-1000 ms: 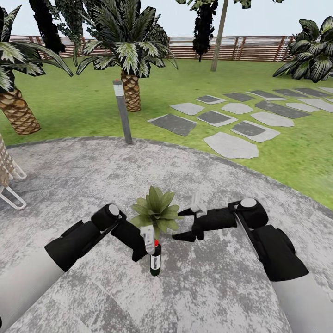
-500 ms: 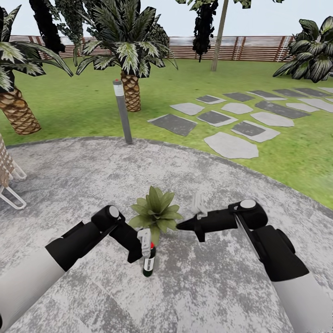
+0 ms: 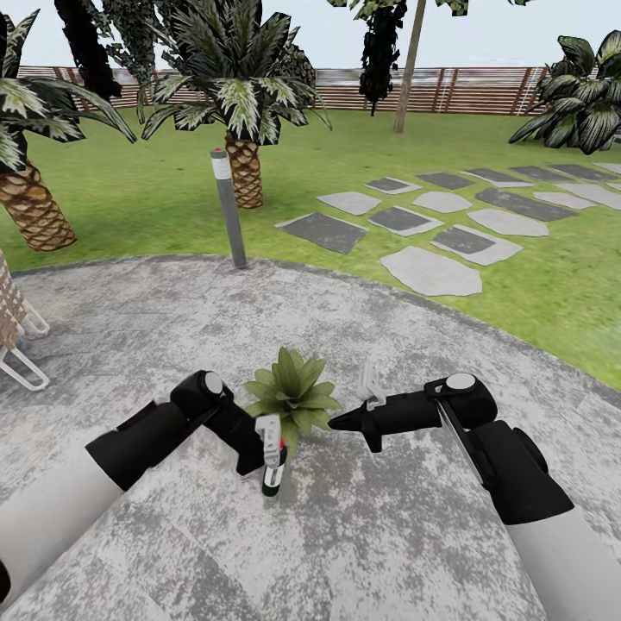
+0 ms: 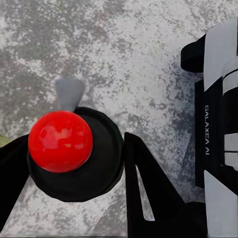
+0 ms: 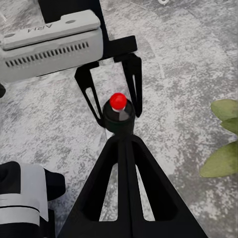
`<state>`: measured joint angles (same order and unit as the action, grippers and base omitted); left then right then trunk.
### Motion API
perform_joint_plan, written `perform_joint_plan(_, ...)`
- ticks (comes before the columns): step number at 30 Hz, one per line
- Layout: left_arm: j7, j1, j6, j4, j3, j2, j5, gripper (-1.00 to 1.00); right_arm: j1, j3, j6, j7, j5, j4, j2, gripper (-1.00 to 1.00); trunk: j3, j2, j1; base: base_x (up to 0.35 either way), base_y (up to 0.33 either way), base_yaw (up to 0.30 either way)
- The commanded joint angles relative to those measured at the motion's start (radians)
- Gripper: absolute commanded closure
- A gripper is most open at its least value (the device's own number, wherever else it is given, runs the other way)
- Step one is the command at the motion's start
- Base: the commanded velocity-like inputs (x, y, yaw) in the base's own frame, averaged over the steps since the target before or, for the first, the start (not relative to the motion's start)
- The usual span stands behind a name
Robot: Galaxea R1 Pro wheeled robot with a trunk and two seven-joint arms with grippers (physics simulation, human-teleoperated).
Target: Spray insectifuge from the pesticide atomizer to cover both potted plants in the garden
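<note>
Left fingers: the black left gripper [image 3: 267, 455] pinches the slim dark green pesticide atomizer [image 3: 271, 479] at its neck.
Head view, change: the bottle sits higher and closer to the light-green potted plant [image 3: 291, 395] than a second ago, base near the grey mottled paving [image 3: 388, 535].
Left wrist view: two black fingers [image 4: 144, 183] flank the atomizer's red-topped dark cap [image 4: 60, 141].
Right wrist view: the right gripper's [image 5: 125, 148] fingers are pressed together, empty.
Meaning: pickup apparently secured; spraying not begun.
</note>
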<state>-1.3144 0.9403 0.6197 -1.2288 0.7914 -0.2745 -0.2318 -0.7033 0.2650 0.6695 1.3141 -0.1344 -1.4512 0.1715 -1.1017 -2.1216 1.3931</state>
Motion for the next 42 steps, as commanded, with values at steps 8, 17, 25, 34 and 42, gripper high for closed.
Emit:
perform_joint_plan(8, -0.005, 0.022, 0.015, -0.001, 0.002, 0.004, -0.017, 1.00, -0.001, 0.000, 0.007, 0.005, -0.005, -0.001, 0.000, 1.00, -0.001, 0.000, 0.000, 0.000, 0.000, 0.000)
perform_joint_plan(17, -0.006, 0.026, 0.017, -0.013, 0.010, 0.014, -0.018, 1.00, -0.001, 0.000, 0.008, 0.005, -0.005, -0.001, 0.001, 1.00, -0.001, 0.000, 0.000, 0.000, 0.000, 0.000)
perform_joint_plan(25, -0.005, 0.026, 0.018, -0.013, 0.052, 0.065, -0.018, 1.00, -0.001, -0.001, 0.007, 0.004, -0.005, -0.001, 0.000, 1.00, -0.001, 0.000, 0.000, 0.000, 0.000, 0.000)
perform_joint_plan(34, -0.005, 0.055, 0.024, -0.011, 0.051, 0.080, -0.018, 1.00, -0.001, -0.001, 0.007, 0.004, -0.005, -0.001, 0.000, 1.00, -0.001, 0.000, 0.000, 0.000, 0.000, 0.000)
perform_joint_plan(42, -0.005, 0.071, 0.043, -0.012, 0.052, 0.118, -0.018, 1.00, -0.001, -0.001, 0.007, 0.004, -0.005, -0.001, 0.000, 1.00, -0.001, 0.000, 0.000, 0.000, 0.000, 0.000)
